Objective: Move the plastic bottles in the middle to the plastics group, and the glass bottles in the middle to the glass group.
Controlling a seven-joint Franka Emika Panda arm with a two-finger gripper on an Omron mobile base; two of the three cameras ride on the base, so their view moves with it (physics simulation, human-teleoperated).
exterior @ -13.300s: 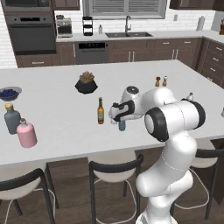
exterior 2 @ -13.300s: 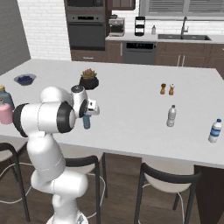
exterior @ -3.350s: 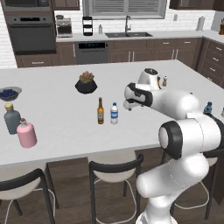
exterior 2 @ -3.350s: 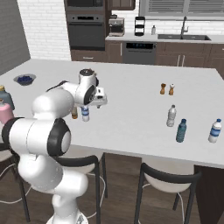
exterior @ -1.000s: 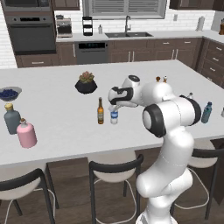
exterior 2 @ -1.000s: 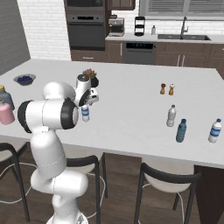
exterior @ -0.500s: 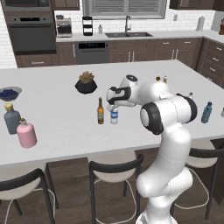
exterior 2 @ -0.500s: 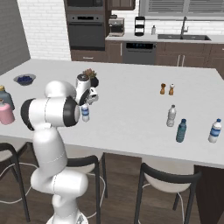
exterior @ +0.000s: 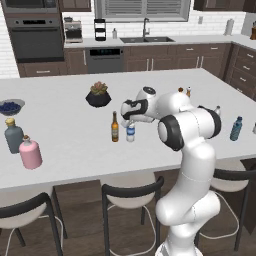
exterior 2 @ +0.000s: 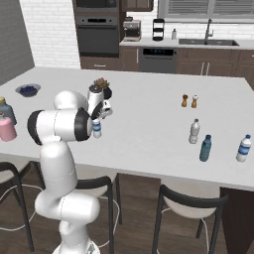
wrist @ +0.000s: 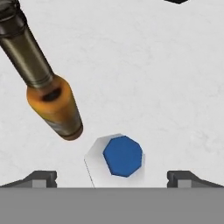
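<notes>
On a white kitchen island (exterior: 75, 150), the robot's gripper (exterior: 131, 111) is hovering directly over a clear water bottle (exterior: 130, 133) with a blue label; no lettering on that label is showing clearly enough to read. Seen from the hand view, the bottle's blue-topped cap (wrist: 123, 155) is sitting between the two dark fingertips (wrist: 40, 177), which are standing wide apart, one on each side, touching nothing and holding nothing. Just beside the water bottle, the slim amber beer bottle (exterior: 115, 128) is standing upright, its yellow label (wrist: 54, 107) too blurred for any writing to be made out.

Toward the island's right end, a pale clear bottle (exterior 2: 194, 131), a teal bottle (exterior 2: 205, 148) and a blue-labelled bottle (exterior 2: 243, 148) are forming the plastics group, near the salt and pepper shakers (exterior 2: 189, 101). At the far left, a grey-blue corked bottle (exterior: 13, 135) and a pink bottle (exterior: 30, 153) are standing close together as the glass group, with a bowl of blueberries (exterior: 10, 107) behind them. A potted plant (exterior: 98, 95) is sitting behind the two middle bottles.
</notes>
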